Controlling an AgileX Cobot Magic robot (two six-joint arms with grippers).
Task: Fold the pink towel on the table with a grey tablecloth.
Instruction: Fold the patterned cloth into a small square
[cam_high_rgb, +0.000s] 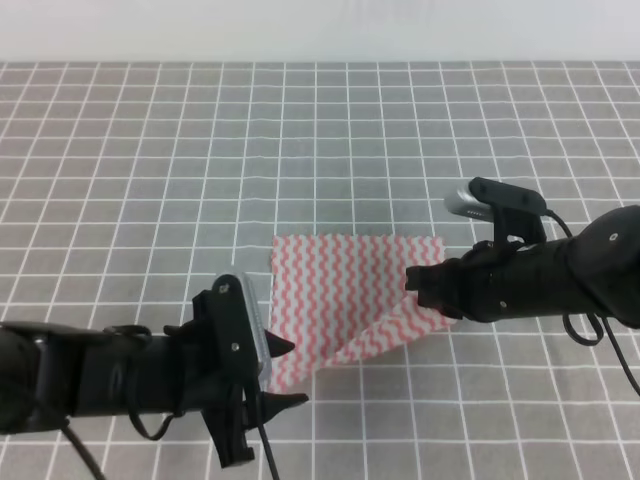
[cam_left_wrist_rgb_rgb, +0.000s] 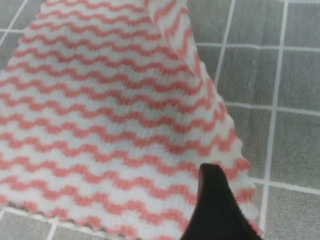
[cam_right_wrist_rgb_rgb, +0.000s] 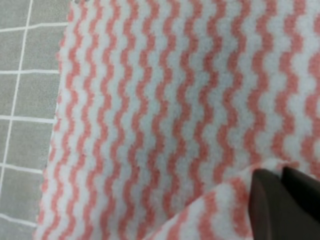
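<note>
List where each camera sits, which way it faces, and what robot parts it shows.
Exterior high: above the front edge, looking down on the table with a grey tablecloth, both arms and the pink towel.
Left wrist: on the left arm, facing down at the towel's corner; one dark fingertip shows.
Right wrist: on the right arm, close over the towel; two fingertips pinch a fold.
All views share the towel.

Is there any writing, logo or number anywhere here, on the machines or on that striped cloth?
None: no text can be read in any view.
The thin pink-and-white zigzag towel bears only its wavy pattern.
The grey tablecloth with white grid lines carries no print.
The black left pincer and black right pincer show no label or number.
</note>
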